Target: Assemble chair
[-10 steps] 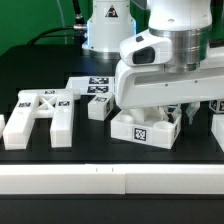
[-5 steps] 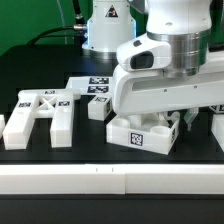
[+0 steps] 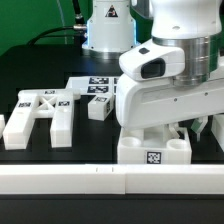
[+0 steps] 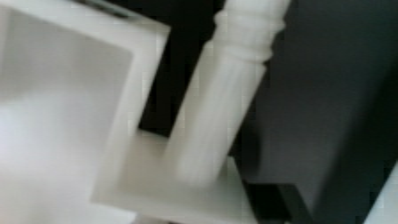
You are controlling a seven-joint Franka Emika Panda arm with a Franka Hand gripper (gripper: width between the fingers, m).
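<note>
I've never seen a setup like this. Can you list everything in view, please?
cross-braced plate: one, white, on the table at the exterior view's left
tagged block: one, white, mid-table beside the plate
notched block: one, white with a black-and-white tag, at the front under the arm
rounded bar: one, white, close up and blurred in the wrist view
marker board: one, white, flat behind the tagged block
rail: one, white, along the front edge
table: one, black
robot base: one, white, tagged, at the back
robot arm: one, glossy white, over the notched block
</note>
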